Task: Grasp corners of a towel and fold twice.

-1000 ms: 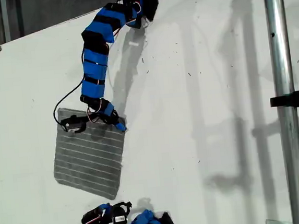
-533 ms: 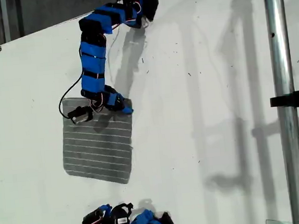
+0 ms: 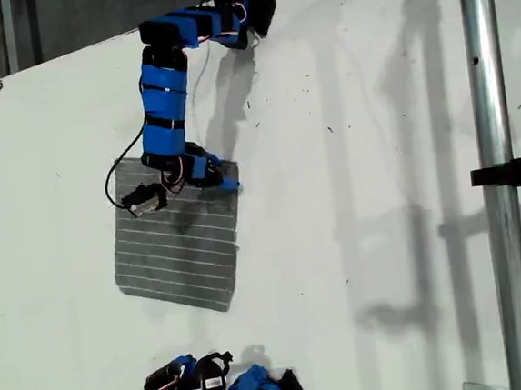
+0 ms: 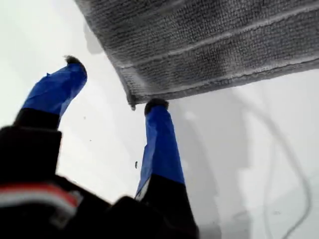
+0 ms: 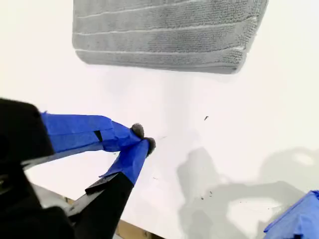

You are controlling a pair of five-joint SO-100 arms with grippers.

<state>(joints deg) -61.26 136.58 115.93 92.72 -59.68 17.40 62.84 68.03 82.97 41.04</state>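
The grey cloth towel with thin white stripes [image 3: 179, 248] looks soft and nubbly, a looped terry-type weave. The white table top [image 3: 352, 196] is smooth and matt, lightly scuffed. The round silver metal pole [image 3: 496, 174] is shiny.

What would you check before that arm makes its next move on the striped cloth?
1. My first gripper open: ok, the jaws stand wide apart.
2. Towel corner between those jaws: cannot tell; it lies right by one fingertip.
3. Towel flat on the white table: ok.
4. My second gripper ready for another corner: not ok; it is shut and apart from the towel.
5. Anything held: not ok, neither gripper holds cloth.
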